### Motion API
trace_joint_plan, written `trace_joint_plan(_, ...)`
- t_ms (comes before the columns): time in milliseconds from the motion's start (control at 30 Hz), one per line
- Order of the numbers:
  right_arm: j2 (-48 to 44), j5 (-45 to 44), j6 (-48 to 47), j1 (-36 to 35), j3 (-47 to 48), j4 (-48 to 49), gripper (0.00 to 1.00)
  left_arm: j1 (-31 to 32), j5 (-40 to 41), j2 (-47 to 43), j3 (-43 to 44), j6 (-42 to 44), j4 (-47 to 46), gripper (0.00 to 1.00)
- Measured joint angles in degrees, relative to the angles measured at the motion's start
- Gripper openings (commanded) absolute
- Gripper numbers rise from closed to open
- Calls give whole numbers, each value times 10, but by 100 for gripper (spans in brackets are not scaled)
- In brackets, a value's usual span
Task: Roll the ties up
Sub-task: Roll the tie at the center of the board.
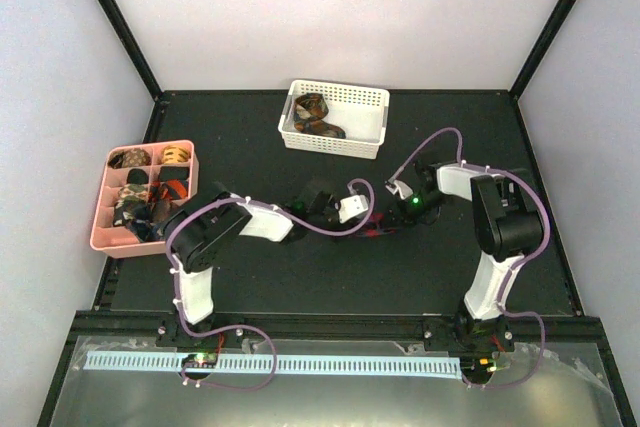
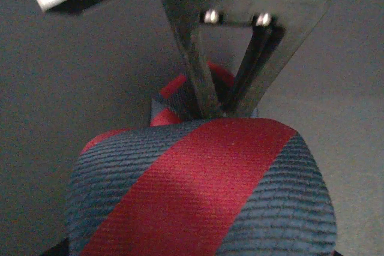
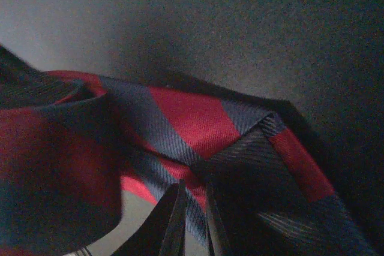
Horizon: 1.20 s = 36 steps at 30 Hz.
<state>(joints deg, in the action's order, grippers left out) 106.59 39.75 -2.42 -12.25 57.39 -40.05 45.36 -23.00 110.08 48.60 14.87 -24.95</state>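
Matte black table (image 1: 240,137), ribbed red-striped tie (image 2: 204,196)

Overhead view is evenly and softly lit: the white walls glow pale, the black bench (image 1: 250,147) soaks up the light, and only faint shadows sit under the arms. The bench's far corners draw inward, a touch of perspective. The left wrist view is bright enough, and the striped tie (image 2: 204,190) shows its weave clearly up close, while the right gripper (image 2: 221,111) above it goes soft and smeared. The right wrist view is dim, perhaps underexposed; the tie's folds sink into heavy shadow, darkest along the right side.
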Motion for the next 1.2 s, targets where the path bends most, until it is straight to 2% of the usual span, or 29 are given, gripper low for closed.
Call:
trace_joint_plan(233,8,2,9,-2,8,3,11,-8,-31,-48,0,56,31,41)
trace_joint_plan(500,10,4,15,-3,10,5,14,-8,-14,-37,16,113,124,40)
trace_joint_plan(600,10,10,14,-3,10,5,21,-8,-4,-15,38,121,155,40)
trace_joint_plan(700,4,22,13,-2,7,9,39,-8,-2,-9,52,125,174,41)
trace_joint_plan(767,-10,30,12,-2,1,17,47,-8,-1,-6,59,127,184,41)
trace_joint_plan(1033,-66,101,40,-1,-3,49,48,-8,-1,-1,70,129,201,41)
trace_joint_plan(1200,-54,119,51,-14,-4,59,42,-8,-1,3,75,129,203,42)
